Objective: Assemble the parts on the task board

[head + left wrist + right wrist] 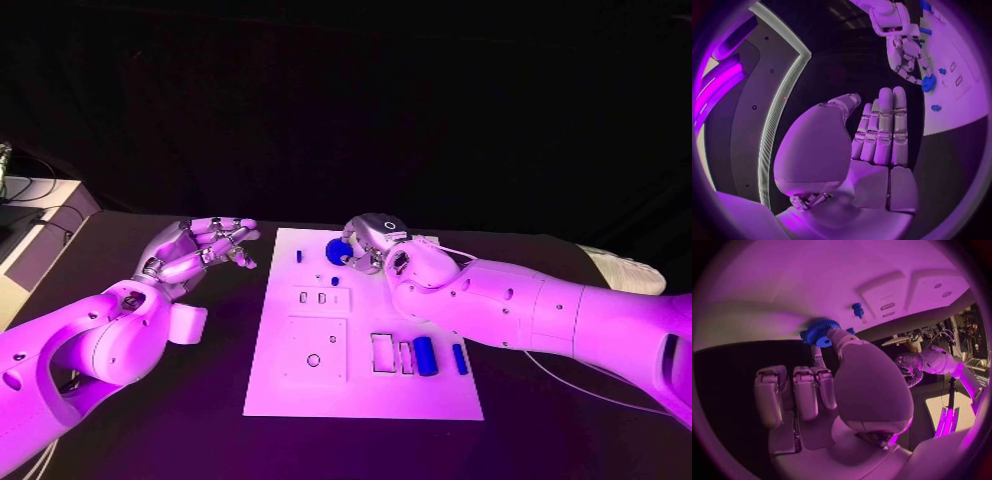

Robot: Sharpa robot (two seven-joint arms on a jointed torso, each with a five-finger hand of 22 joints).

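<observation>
Upper centre of the board (361, 390): right hand (378, 240) fingers pinch the gear (339, 251), probably light, rigid; grip its toothed rim. Left hand (202, 250) holds nothing, fingers loosely bent.

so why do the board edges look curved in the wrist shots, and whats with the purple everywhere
Fisheye bending: in the left wrist view the task board edge bows, and in the right wrist view its edge arcs behind the blue gear. In the head view the board's edges run straight. Magenta light tints all three views, arms and board alike.
</observation>
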